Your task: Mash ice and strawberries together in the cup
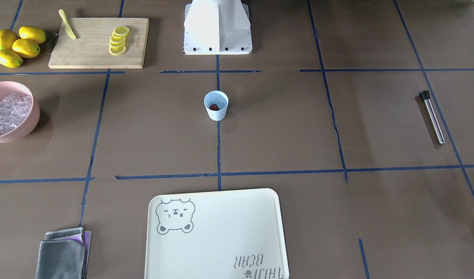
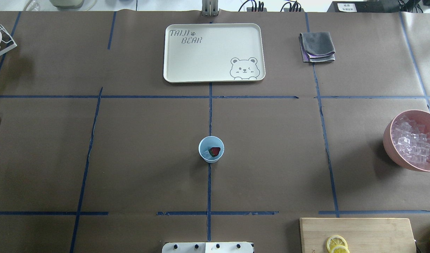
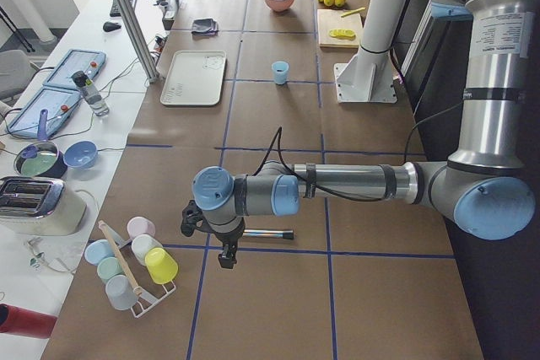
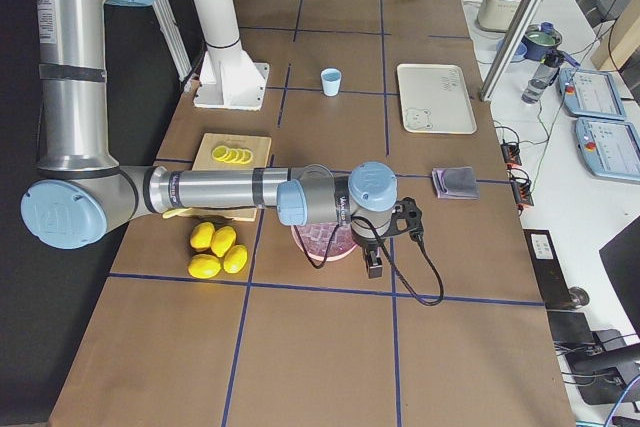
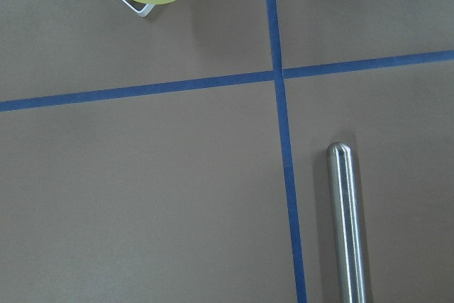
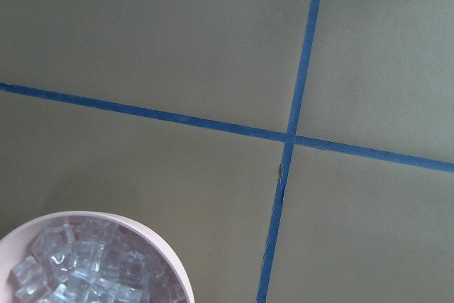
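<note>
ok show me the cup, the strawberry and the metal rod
cup (image 1: 215, 113): front-facing view, on its pale-blue outer wall
strawberry (image 2: 215, 151): overhead view, on the red berry's top, inside the cup
metal rod (image 1: 433, 120): front-facing view, mid-shaft, below its black cap

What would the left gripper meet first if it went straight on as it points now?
The left gripper points down: probably the bare brown table first, just beside the steel muddler, though depth is unclear.
</note>
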Robot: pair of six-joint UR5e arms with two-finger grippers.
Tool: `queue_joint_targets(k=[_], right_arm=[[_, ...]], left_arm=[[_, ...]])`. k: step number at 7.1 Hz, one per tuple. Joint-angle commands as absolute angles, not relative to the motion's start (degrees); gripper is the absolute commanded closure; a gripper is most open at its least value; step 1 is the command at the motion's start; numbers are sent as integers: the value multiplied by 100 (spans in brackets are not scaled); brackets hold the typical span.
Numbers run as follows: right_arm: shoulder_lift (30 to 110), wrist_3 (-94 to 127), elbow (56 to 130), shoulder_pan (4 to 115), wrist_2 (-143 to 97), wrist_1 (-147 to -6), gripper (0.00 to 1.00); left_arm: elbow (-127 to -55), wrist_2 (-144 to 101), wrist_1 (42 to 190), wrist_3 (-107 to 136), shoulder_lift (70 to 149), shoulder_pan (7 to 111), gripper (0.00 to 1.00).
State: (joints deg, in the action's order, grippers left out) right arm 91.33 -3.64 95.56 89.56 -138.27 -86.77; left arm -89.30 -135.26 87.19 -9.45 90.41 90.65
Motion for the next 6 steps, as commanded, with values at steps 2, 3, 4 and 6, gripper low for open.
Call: queue_joint_targets(k=[2, 3, 4, 6], right_arm=[[9114, -255, 9554, 8956, -13834, -8692, 1], [9114, -264, 9554, 8956, -13834, -8692, 1], [9114, -264, 9554, 8956, -13834, -8692, 1], [9114, -264, 9554, 8956, -13834, -8684, 1]], left_arm=[[-8903, -13526, 8728, -940, 9044, 9070, 0], [-8895, -13526, 8745, -940, 9035, 9070, 0], [-8903, -13526, 8763, -940, 9044, 9062, 0], [-8895, -13526, 8780, -940, 9044, 9062, 0]])
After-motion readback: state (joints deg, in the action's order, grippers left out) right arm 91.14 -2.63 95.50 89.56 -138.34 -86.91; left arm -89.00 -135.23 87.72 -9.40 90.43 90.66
